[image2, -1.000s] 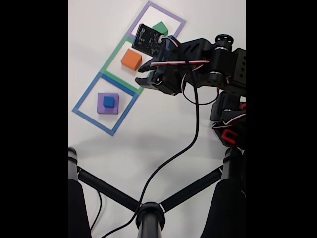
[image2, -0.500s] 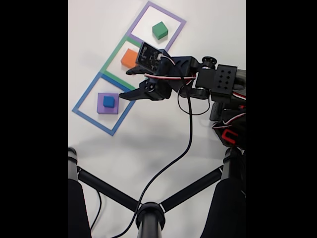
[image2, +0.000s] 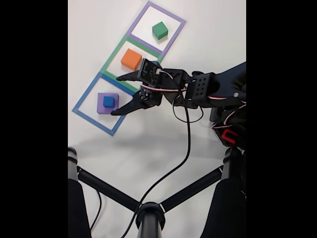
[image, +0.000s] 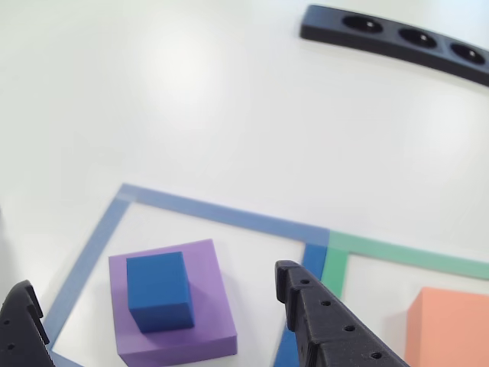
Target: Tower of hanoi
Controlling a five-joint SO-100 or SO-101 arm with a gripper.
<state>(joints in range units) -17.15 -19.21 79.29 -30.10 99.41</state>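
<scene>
Jaws wide open, empty, near the small matte blue foam cube (image: 158, 291) sitting on the flat purple foam square (image2: 107, 103) inside the blue tape outline (image2: 83, 97). Centre over blue, pinch above purple.

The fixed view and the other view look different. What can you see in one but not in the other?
The fixed view alone has the green block in the purple tape square, the arm's body, its dangling cable and a black stand at the bottom. The other view alone has a black bar with round holes at the top right. Both have the blue cube sitting on the purple block inside the blue tape square, the orange block beside it, and the open pincer reaching toward them.
</scene>
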